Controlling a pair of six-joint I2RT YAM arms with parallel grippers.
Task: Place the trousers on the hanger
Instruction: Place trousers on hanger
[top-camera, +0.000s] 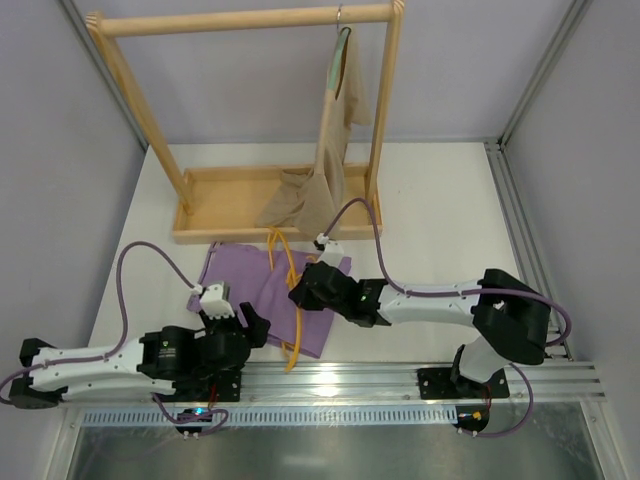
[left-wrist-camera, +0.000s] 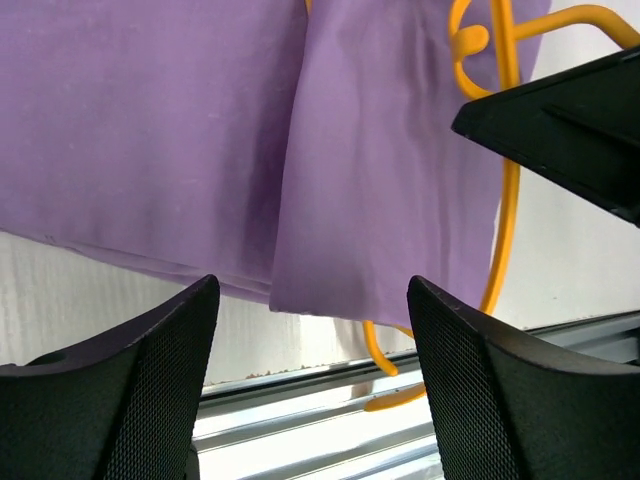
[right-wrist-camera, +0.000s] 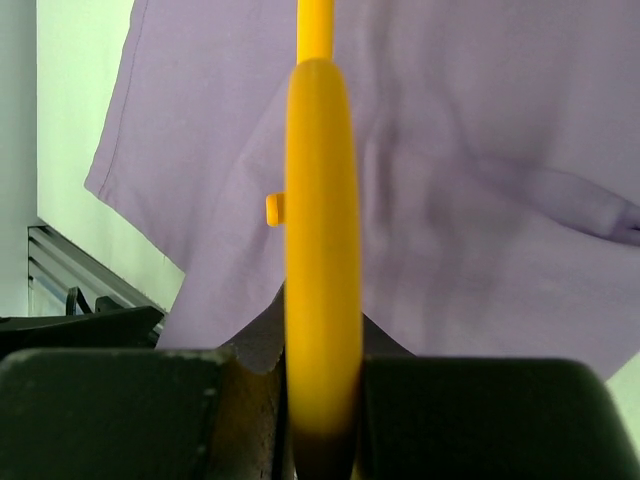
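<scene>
The lilac trousers (top-camera: 255, 285) lie folded flat on the white table in front of the rack. The orange-yellow hanger (top-camera: 296, 335) runs across their right part from the rack base towards the near rail. My right gripper (top-camera: 303, 290) is shut on the hanger, whose bar (right-wrist-camera: 320, 250) stands pinched between the jaws above the trousers (right-wrist-camera: 480, 180). My left gripper (top-camera: 243, 325) stands open at the near edge of the trousers (left-wrist-camera: 180, 130), nothing between its fingers (left-wrist-camera: 160, 380). A hanger end (left-wrist-camera: 400, 395) pokes out under the fabric there.
A wooden rack (top-camera: 240, 20) with a tray base (top-camera: 215, 235) stands at the back. A beige garment (top-camera: 335, 130) hangs from it on another hanger, its hem pooling in the tray. An aluminium rail (top-camera: 380, 378) runs along the near edge. Frame posts border the right side.
</scene>
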